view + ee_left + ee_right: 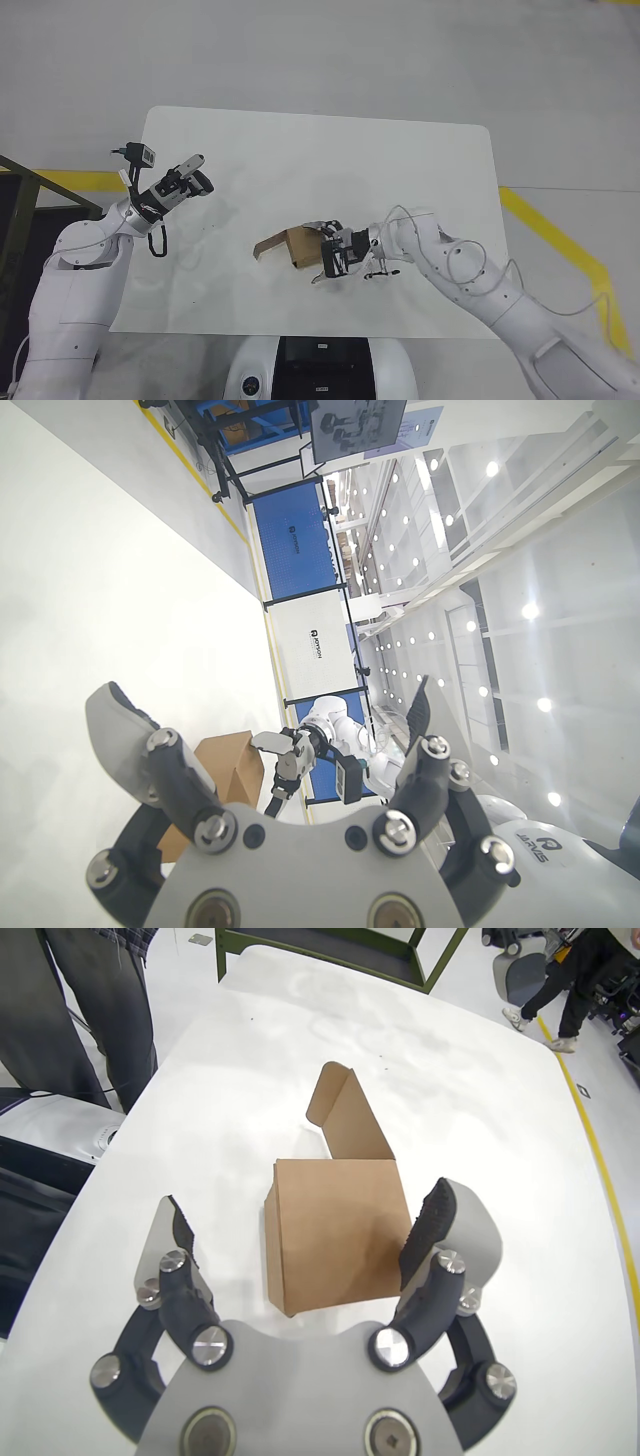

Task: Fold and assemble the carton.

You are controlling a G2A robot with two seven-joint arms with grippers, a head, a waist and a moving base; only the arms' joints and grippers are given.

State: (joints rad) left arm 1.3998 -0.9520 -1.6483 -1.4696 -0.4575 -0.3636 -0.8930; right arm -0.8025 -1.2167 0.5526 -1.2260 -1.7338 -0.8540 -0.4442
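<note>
1. Near the front middle of the table (400, 160) lies the carton (335, 1233), partly formed, with one flap (345, 1118) standing open at its far end.
2. My right gripper (307, 1205) sits with jaws spread around the carton's near end, not pinching it. My left gripper (270, 695), also spread, hangs well apart.
3. I'd steady the body squarely first, then press that flap along its crease so nothing skews.
</note>
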